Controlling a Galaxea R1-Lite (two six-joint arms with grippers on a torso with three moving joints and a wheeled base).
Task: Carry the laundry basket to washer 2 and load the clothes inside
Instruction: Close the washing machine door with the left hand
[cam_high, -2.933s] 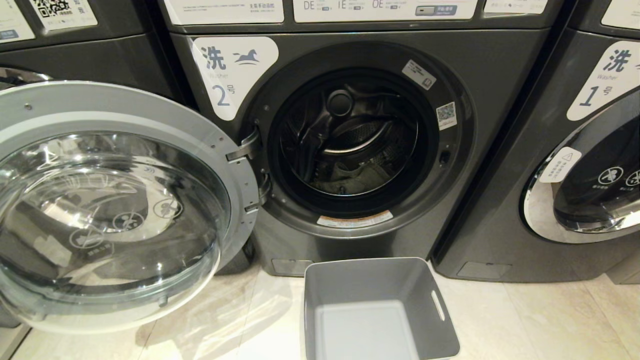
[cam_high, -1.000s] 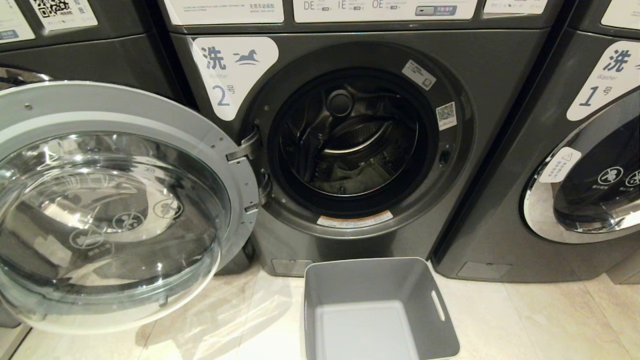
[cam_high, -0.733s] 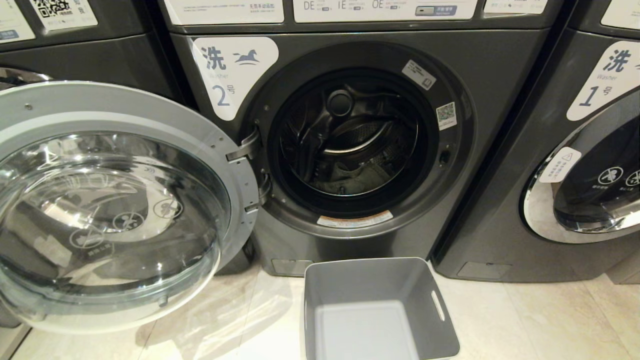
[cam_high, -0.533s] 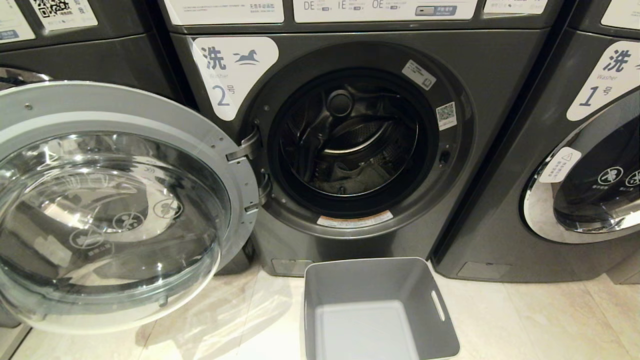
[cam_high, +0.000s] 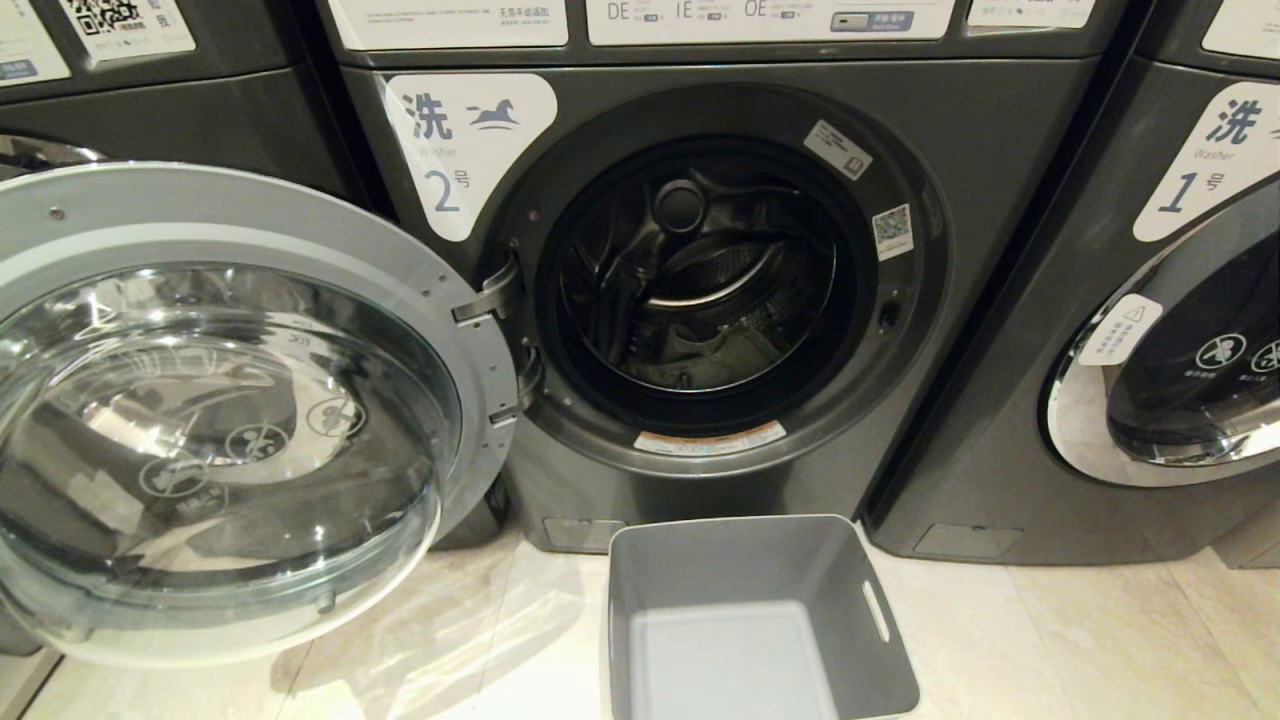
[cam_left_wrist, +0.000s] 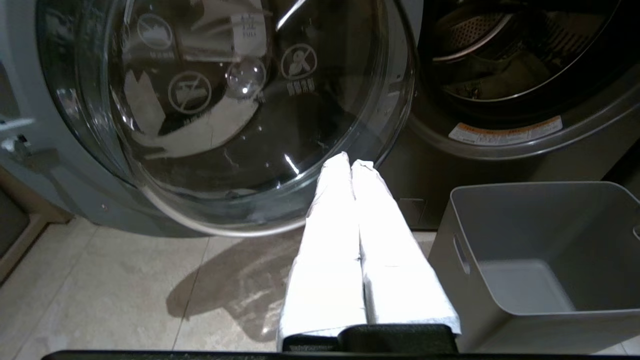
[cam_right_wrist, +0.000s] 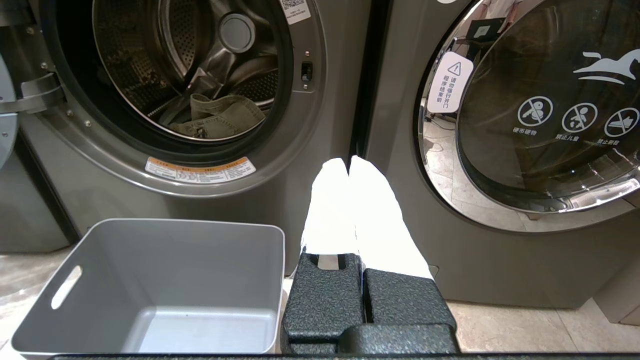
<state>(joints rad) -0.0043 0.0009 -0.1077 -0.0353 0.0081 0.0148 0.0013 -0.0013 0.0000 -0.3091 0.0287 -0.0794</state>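
The grey laundry basket (cam_high: 860, 570) (cam_left_wrist: 530, 220) (cam_right_wrist: 165, 250) stands empty on the floor right in front of washer 2 (cam_high: 1000, 120) (cam_right_wrist: 320, 125). Its round door (cam_high: 200, 220) (cam_left_wrist: 395, 90) is swung wide open to the left. The pale green-grey clothes (cam_high: 715, 355) (cam_right_wrist: 220, 116) (cam_left_wrist: 500, 82) lie in the bottom of the drum. My left gripper (cam_left_wrist: 350, 161) is shut and empty, raised to the left of the basket, in front of the open door. On the basket's right, facing the gap between the two washers, my right gripper (cam_right_wrist: 348, 162) is shut and empty. Neither arm shows in the head view.
Washer 1 (cam_high: 1100, 300) (cam_right_wrist: 500, 250) stands to the right with its chrome-rimmed door (cam_high: 1160, 400) closed. Another machine (cam_high: 150, 110) stands at the far left behind the open door. The open door overhangs the pale tiled floor (cam_high: 1080, 640) on the left.
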